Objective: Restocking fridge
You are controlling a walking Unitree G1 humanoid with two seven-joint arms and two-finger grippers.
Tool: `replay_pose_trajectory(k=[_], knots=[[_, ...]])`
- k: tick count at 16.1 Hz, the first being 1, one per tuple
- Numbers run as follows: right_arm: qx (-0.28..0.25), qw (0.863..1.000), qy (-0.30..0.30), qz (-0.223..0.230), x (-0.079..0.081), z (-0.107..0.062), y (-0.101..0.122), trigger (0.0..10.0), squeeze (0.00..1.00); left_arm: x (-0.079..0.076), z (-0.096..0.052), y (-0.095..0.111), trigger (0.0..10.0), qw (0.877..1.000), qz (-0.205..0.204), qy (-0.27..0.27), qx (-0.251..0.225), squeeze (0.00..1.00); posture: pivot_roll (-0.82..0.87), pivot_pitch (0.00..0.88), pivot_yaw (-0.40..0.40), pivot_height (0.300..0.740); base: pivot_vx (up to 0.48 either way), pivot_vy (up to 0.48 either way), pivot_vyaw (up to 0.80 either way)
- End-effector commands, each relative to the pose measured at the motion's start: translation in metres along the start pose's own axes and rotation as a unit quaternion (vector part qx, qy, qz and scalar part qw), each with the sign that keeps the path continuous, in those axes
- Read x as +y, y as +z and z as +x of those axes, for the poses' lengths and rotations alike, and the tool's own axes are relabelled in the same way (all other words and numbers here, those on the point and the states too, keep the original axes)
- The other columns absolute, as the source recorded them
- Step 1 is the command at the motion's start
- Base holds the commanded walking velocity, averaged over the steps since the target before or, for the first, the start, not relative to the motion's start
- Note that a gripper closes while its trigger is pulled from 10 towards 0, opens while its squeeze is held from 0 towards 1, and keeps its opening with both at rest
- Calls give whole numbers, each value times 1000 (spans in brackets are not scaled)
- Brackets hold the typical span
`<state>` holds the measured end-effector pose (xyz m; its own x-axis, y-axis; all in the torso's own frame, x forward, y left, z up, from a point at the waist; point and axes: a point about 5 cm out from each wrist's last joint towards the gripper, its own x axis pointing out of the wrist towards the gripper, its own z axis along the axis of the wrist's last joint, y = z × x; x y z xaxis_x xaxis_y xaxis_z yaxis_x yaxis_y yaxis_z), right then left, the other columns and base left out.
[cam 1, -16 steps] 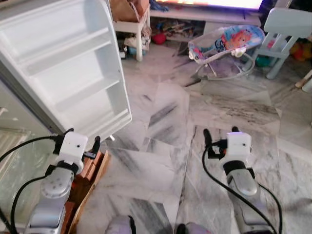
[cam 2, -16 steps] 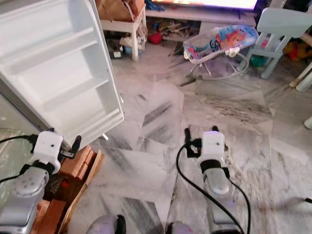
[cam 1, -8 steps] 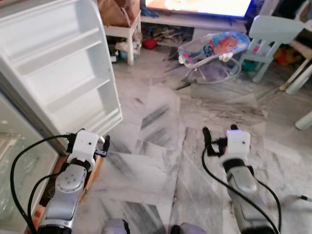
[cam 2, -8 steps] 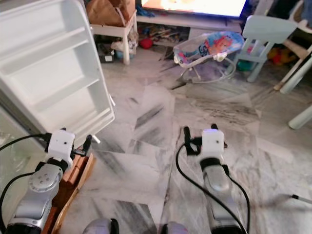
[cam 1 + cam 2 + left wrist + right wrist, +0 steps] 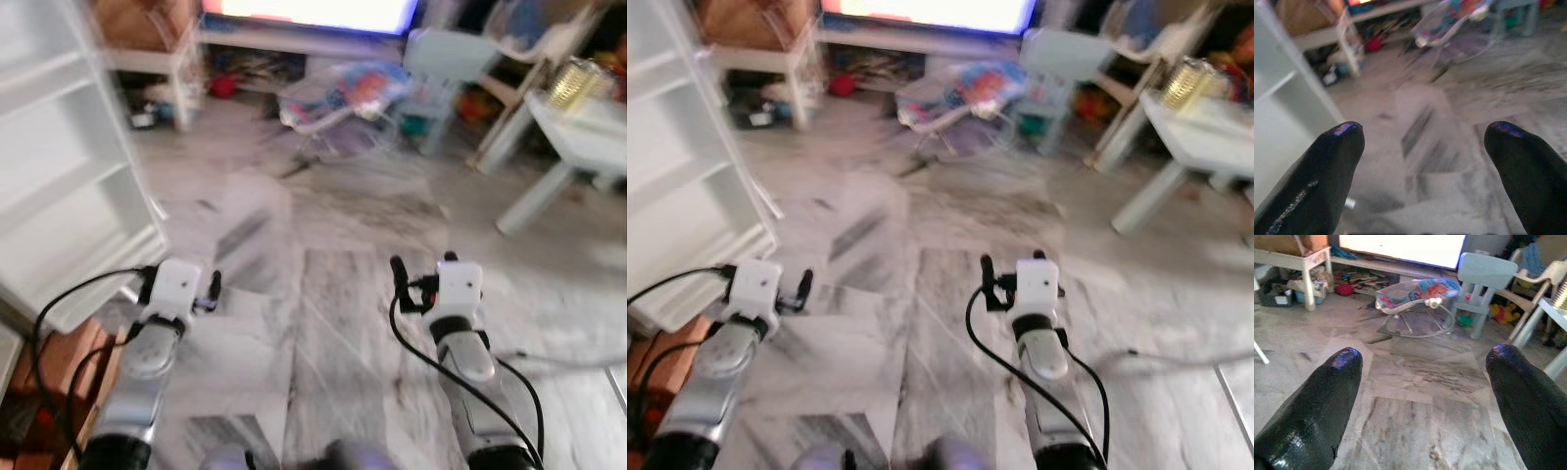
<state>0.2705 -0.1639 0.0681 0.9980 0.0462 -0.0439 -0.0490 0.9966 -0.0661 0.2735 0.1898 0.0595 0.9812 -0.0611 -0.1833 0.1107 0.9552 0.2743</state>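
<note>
Both empty claws, left gripper (image 5: 1422,147) and right gripper (image 5: 1422,377), are spread over marble floor (image 5: 343,294); the baby bouncer (image 5: 1415,291) at 12 o'clock looks blurred in the head views.

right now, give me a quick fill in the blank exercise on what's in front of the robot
1. The fingers of the left gripper and the right gripper are spread ____ and hold nothing.
2. The white fridge door stands on the robot's ____ side.
3. The baby bouncer sits on the floor beside a pale blue ____.
4. The white table is on the robot's ____ side.

Missing words: open; left; chair; right
</note>
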Motion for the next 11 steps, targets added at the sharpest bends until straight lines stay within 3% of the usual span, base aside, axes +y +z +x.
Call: replay_pose_trajectory(k=[1,5,8,11], knots=[[-4,1000,-14,-6,-11,0,2,10000,0,-4,2,4,10000,1000,-2,-7,-8,0,59,74,-46,740,0,0,-800],[-9,1000,-18,-10,-14,0,4,10000,0,-5,6,13,10000,999,-21,6,-27,0,64,84,-38,740,0,0,-800],[-18,1000,-8,-13,-10,-1,9,10000,0,-6,1,16,10000,999,-2,-15,-41,0,67,94,-35,740,0,0,-800],[-15,1000,-9,-11,-9,-3,6,10000,0,-3,1,11,10000,999,-15,-9,-33,0,62,95,-38,740,373,0,-800]])
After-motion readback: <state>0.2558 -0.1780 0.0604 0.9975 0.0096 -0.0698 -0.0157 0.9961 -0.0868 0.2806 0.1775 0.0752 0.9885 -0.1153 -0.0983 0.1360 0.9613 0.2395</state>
